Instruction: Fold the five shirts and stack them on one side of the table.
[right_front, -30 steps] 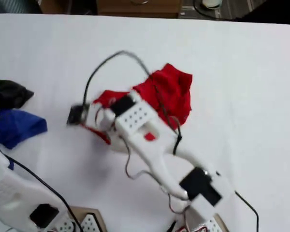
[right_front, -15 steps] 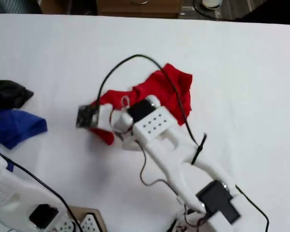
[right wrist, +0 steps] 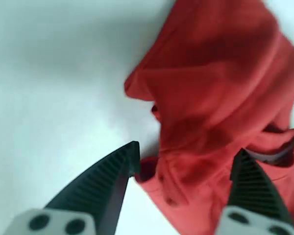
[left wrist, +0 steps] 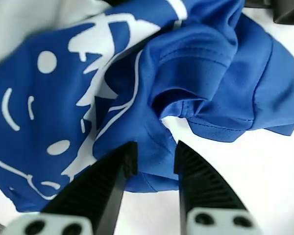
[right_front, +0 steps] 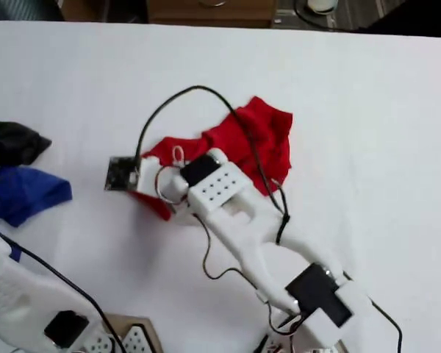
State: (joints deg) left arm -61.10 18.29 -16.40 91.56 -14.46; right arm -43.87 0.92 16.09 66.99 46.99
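At the red shirt's (right_front: 259, 138) crumpled end we have the right tool (right wrist: 186, 152) spread wide astride its edge; the shirt lies lengthwise ahead of it on the tabletop (right_front: 367, 110)

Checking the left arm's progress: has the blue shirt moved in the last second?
No. In the high view the blue shirt keeps the same place and outline, just below the black shirt, which has not shifted either.

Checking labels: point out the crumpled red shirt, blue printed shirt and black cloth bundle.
crumpled red shirt (right_front: 273, 129), high view, upper folds.
blue printed shirt (left wrist: 210, 63), left wrist view, plain fold.
black cloth bundle (right_front: 11, 141), high view, middle.
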